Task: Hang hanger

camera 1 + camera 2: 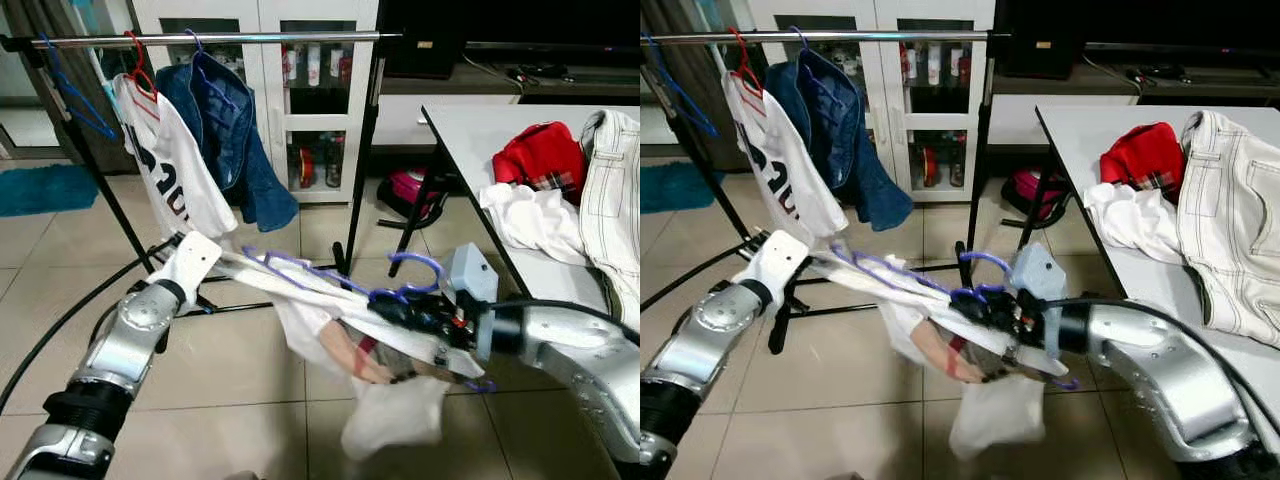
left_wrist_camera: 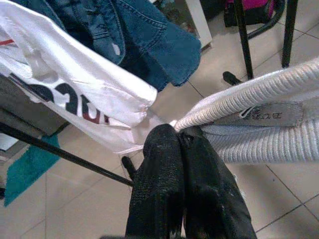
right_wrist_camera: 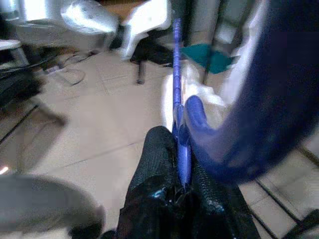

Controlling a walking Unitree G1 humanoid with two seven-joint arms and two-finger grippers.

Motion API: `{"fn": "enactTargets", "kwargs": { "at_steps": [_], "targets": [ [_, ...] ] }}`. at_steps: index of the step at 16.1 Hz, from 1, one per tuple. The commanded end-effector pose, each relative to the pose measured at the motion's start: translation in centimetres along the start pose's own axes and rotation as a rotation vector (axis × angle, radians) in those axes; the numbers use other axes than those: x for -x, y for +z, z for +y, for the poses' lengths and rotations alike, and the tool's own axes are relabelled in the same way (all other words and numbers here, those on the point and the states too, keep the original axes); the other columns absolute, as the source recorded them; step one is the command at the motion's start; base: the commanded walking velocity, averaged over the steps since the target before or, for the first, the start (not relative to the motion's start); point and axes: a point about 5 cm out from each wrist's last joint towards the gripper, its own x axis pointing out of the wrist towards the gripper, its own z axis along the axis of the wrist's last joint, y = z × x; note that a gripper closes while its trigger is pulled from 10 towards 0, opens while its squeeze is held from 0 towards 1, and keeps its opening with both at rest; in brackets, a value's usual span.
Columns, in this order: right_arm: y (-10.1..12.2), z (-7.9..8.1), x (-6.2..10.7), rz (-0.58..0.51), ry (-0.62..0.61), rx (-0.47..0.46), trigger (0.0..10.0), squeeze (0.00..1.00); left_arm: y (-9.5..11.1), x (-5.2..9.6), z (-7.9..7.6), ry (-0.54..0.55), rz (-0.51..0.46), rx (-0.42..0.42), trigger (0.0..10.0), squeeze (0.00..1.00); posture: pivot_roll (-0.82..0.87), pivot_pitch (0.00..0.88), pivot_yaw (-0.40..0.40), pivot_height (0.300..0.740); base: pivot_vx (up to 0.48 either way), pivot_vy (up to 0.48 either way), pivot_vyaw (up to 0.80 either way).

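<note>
A purple hanger carrying a white garment hangs low over the floor between my two arms, its hook pointing up. My right gripper is shut on the hanger just below the hook; the right wrist view has the purple bar running out from between its fingers. My left gripper is shut on the garment's ribbed white collar at the hanger's other end. The clothes rail runs across the top left, well above the hanger.
On the rail hang an empty blue hanger, a white printed T-shirt on a red hanger and a denim jacket. The white table at right holds a red garment, white cloth and pale jeans. A glass cabinet stands behind.
</note>
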Motion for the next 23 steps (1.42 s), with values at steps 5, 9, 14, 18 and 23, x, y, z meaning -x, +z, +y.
{"fn": "enactTargets", "kwargs": {
  "at_steps": [5,9,14,18,23],
  "targets": [
    [2.9,-4.5,-2.0,-0.404,-0.555,-0.262,0.0,0.00,5.6,0.1,-3.8,-0.208,-0.249,0.180,0.0,0.00,-0.14,0.000,0.018,0.740,0.000,0.000,0.00],
    [2.4,-5.5,-3.2,-0.396,-0.636,-0.281,0.0,0.00,10.1,2.2,-7.1,-0.421,-0.433,0.289,0.0,0.00,-0.13,0.000,0.011,0.740,0.000,0.000,0.00],
    [1.3,-6.1,-5.0,-0.260,-0.626,-0.117,0.0,0.00,14.1,5.7,-6.1,-0.512,-0.626,0.515,0.0,0.00,-0.10,0.000,0.014,0.740,0.000,0.000,0.00],
    [0.7,-6.7,-5.3,-0.277,-0.653,-0.141,0.0,0.00,17.6,9.4,-1.5,-0.594,-0.949,0.844,0.0,0.00,-0.09,0.000,0.017,0.740,0.000,0.000,0.00],
    [6.2,-8.1,-4.5,-0.811,-0.623,-0.486,0.0,0.00,11.1,6.5,-3.2,-0.513,-0.453,0.648,0.0,0.00,-0.08,0.000,0.024,0.740,0.000,0.000,0.00]
  ]
}}
